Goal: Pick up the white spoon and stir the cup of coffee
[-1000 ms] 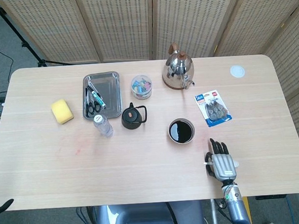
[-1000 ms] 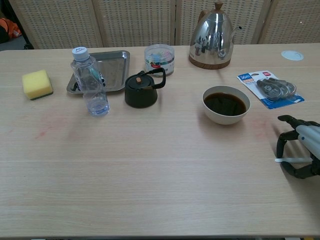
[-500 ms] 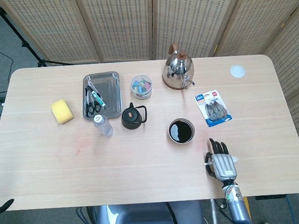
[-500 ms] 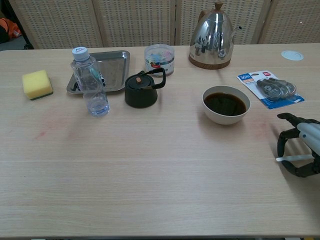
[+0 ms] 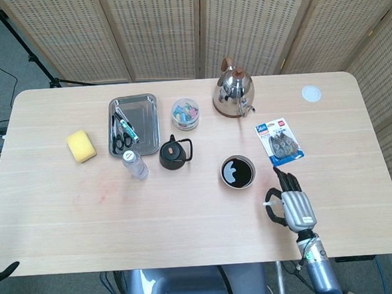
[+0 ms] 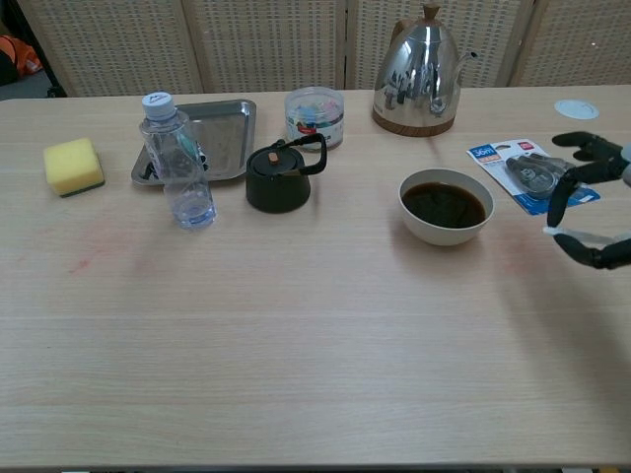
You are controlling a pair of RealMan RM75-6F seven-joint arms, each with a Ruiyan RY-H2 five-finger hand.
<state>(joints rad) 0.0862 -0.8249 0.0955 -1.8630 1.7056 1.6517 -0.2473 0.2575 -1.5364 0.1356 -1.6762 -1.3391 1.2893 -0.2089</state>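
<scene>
The cup of coffee [image 5: 238,172] [image 6: 446,205] is a pale bowl-like cup of dark liquid, standing right of the table's middle. My right hand [image 5: 291,204] [image 6: 594,209] hovers to the cup's right, raised off the table. It pinches the thin white spoon [image 6: 569,234] [image 5: 271,203] between thumb and fingers. One end of the spoon sticks out leftward toward the cup; the rest is hidden in the hand. The head view shows only the fingertips of my left hand, at its left edge.
A blue pack of correction tapes [image 6: 527,174] lies just behind my right hand. A steel kettle [image 6: 422,71], a black teapot [image 6: 281,178], a clip tub [image 6: 315,115], a water bottle [image 6: 178,163], a metal tray [image 6: 223,133] and a yellow sponge [image 6: 73,165] stand further back and left.
My right hand has lifted off the table with the spoon and moved away from the near edge, level with the cup.
</scene>
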